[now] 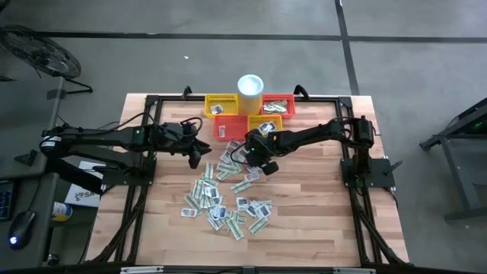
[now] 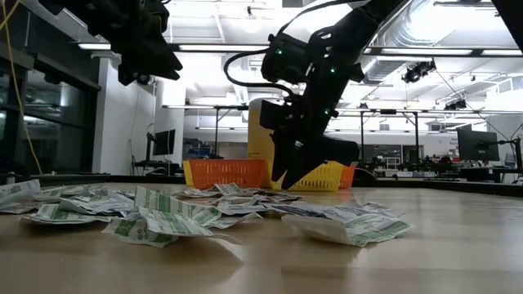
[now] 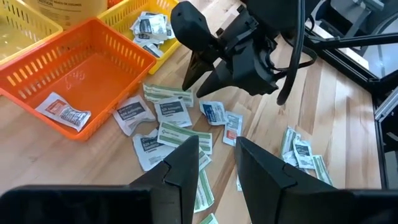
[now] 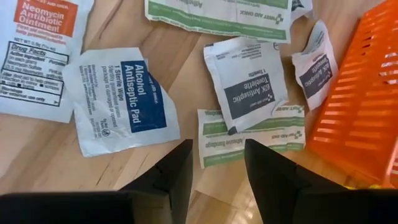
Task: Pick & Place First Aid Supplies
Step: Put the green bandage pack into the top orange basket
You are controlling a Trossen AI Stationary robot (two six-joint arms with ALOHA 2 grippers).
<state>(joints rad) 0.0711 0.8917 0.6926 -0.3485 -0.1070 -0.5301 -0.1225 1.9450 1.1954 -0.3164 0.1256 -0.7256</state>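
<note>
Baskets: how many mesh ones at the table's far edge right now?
4, clustered by the white cup: yellow basket left of it, red basket right, orange basket and second yellow basket in front.

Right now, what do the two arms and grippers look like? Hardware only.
Both arms are black, jointed, with black cables looped alongside. The left gripper and right gripper each carry two dark, wedge-shaped fingers. Small green lights glow on the right arm's wrist housing.

left tool [image 3: 214, 163] parted, raised | right tool [image 4: 217, 163] parted, pointing down, low
</note>
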